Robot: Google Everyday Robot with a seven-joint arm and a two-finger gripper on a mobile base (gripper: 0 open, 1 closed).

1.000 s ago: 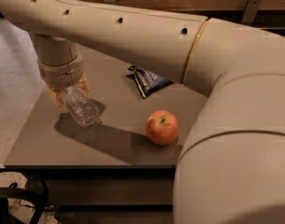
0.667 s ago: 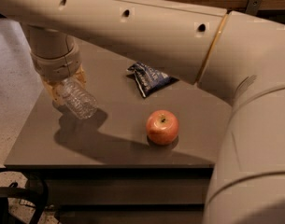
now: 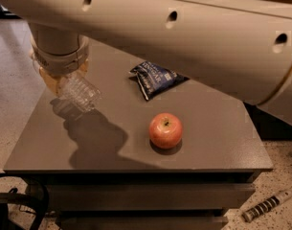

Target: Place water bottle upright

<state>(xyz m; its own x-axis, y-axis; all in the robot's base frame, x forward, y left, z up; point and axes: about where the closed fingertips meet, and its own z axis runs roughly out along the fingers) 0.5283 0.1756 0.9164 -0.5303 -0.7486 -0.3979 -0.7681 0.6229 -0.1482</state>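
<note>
Camera view is showing the hand [image 3: 59, 79] above the worktop [image 3: 207, 143], grasping the tilted water bottle [image 3: 82, 93] by one end; likely light, slippery and crushable.

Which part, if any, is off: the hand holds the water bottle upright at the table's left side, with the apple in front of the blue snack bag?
The pose is off. The camera view shows the water bottle tilted, not upright, in the hand at the table's left side. The apple does lie in front of the blue snack bag.
</note>
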